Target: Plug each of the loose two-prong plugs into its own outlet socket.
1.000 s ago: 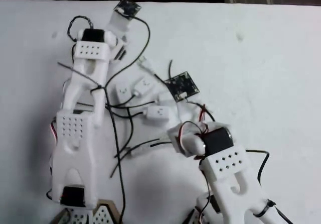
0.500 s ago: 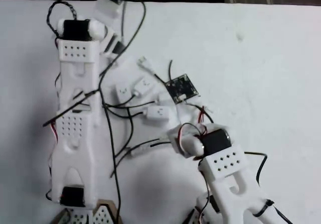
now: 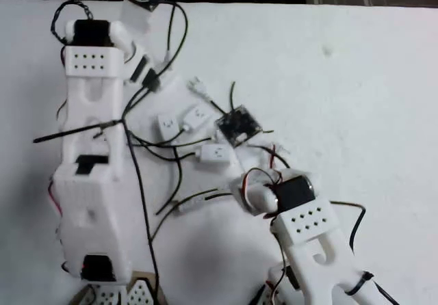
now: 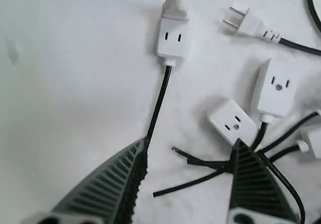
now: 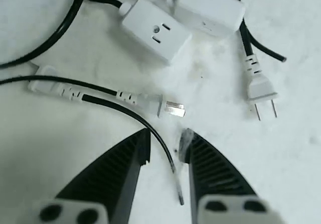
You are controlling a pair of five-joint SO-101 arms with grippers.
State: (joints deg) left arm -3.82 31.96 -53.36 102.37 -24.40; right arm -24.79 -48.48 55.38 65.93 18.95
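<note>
Left arm (image 3: 92, 113) extended farther toward far edge of table (image 3: 356, 79) | left gripper (image 4: 189, 146) released, near black cord (image 4: 158, 108) | right gripper (image 5: 165, 133) parted, empty, just beside two-prong plug (image 5: 150, 103).

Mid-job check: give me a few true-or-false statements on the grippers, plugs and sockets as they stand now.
1. The right gripper grips a white two-prong plug. False: its jaws are open, and the plug lies loose just ahead of them.
2. The left gripper is open. True.
3. The white two-slot outlet socket has a plug pushed into its face. False: both slots are empty.
4. A second white two-prong plug lies unplugged, prongs bare. True.
</note>
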